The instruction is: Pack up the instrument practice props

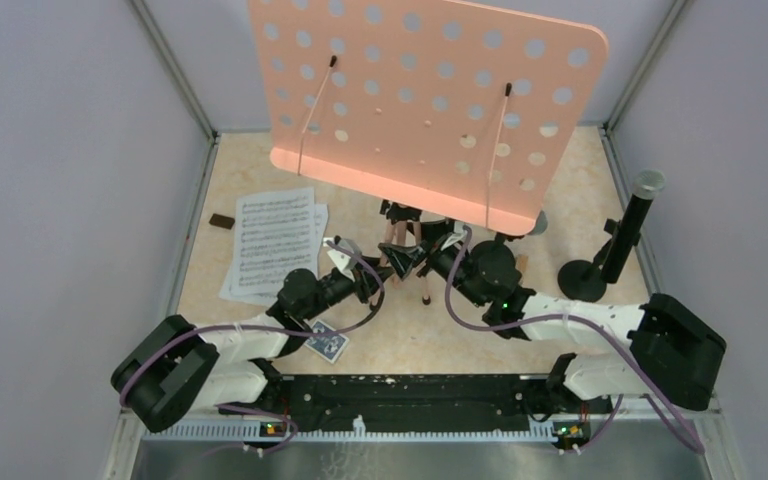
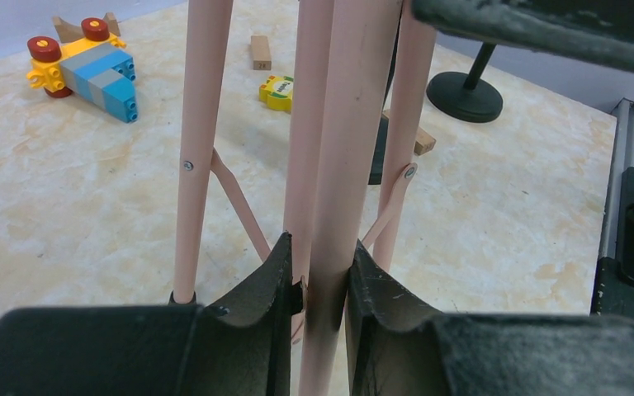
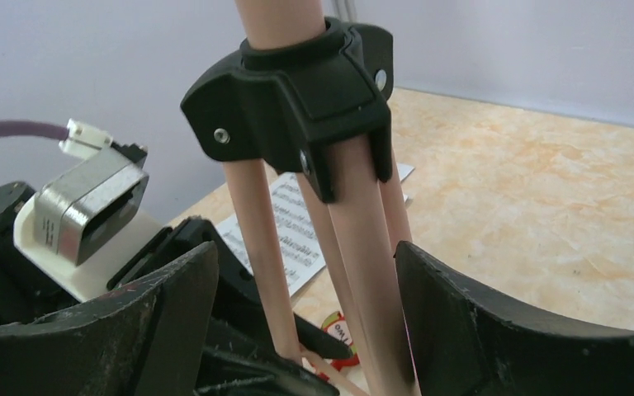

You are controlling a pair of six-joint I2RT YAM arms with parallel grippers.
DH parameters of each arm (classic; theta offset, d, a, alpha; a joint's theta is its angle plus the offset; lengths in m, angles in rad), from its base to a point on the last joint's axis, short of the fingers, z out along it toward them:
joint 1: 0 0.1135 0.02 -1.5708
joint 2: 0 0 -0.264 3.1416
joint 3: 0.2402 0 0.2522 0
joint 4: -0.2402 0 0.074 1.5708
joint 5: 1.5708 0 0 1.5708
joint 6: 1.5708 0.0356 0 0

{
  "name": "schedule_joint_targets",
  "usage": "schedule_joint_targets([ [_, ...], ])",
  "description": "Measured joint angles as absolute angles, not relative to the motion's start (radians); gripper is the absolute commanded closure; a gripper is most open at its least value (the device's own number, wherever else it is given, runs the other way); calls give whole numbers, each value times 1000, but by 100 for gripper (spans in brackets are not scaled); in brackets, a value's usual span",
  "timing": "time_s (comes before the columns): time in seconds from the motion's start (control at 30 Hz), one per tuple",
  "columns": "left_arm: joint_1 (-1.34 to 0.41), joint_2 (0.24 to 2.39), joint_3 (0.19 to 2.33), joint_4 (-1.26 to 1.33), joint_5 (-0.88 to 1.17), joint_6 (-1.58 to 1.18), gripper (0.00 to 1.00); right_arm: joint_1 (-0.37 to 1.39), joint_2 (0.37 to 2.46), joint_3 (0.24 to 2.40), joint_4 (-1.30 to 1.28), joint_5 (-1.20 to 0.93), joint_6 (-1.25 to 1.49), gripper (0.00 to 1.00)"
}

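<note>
The salmon-pink music rack (image 1: pixel 415 100) stands upright mid-desk on its tripod legs (image 3: pixel 355 247), with its perforated tray tilted toward the overhead camera. One pink tube (image 2: pixel 338 165), seemingly a leg, is gripped partway up by the left tool (image 2: pixel 322 285), whose jaws are closed tight against it well above the desk (image 1: pixel 430 335). The right tool (image 3: pixel 305 264) is open. Its jaws are set either side of the leg bundle just beneath the black hub (image 3: pixel 297 91), and no contact can be seen.

The legs appear drawn close together, so the step in hand is judged to be the folding of the tripod. Most of the packing is judged undone: the sheet-music pages (image 1: pixel 275 240) lie flat to the left, and the black grey-headed microphone (image 1: pixel 636 215) is upright in its mic holder (image 1: pixel 582 280) at the right.

For the step to be done well, the right tool should be closed squarely around the bundle below the hub before any lifting or tipping is attempted. The top-heavy tray is then steadied by two holds rather than one. The left hold should be firm but not twisted, since the thin braces (image 2: pixel 239 206) between the legs could be bent. Any lowering should be made slowly and away from the microphone, as the wide tray could sweep nearby things.
</note>
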State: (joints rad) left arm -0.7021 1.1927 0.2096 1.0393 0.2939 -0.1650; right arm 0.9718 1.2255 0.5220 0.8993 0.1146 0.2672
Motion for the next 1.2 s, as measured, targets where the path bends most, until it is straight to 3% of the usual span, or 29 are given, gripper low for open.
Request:
schedule_joint_targets([
  [0.2, -708, 1209, 217, 1050, 293, -165, 100, 975, 1340, 588, 969, 171, 268, 21],
  [0.3, -711, 1213, 221, 1045, 290, -165, 95, 975, 1399, 635, 975, 205, 255, 23],
  [0.37, -712, 1213, 221, 1036, 281, -164, 78, 976, 1430, 668, 968, 228, 244, 29],
  [0.5, -712, 1182, 214, 1013, 258, -177, 44, 998, 1466, 719, 955, 242, 181, 53],
  [0.7, -720, 1025, 148, 921, 219, -240, 2, 999, 1481, 754, 926, 270, 100, 88],
  [0.93, -747, 878, 86, 796, 171, -251, 1, 981, 1482, 830, 786, 308, 134, 100],
  [1.2, -747, 941, 130, 777, 70, -178, 1, 979, 1481, 915, 617, 267, 142, 100],
])
